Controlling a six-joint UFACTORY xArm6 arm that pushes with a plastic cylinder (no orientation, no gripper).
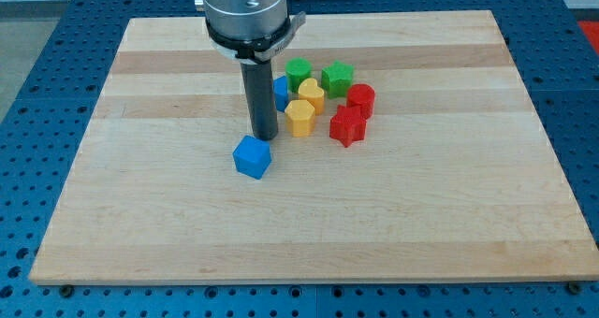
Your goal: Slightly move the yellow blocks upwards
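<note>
Two yellow blocks sit near the board's middle: a yellow hexagon and, just above it, a yellow heart-like block. My tip rests on the board just left of the yellow hexagon, close to it, and above-right of a blue cube. The rod hides part of a second blue block.
A green cylinder and a green star lie above the yellow blocks. A red cylinder and a red star lie to their right. The wooden board rests on a blue perforated table.
</note>
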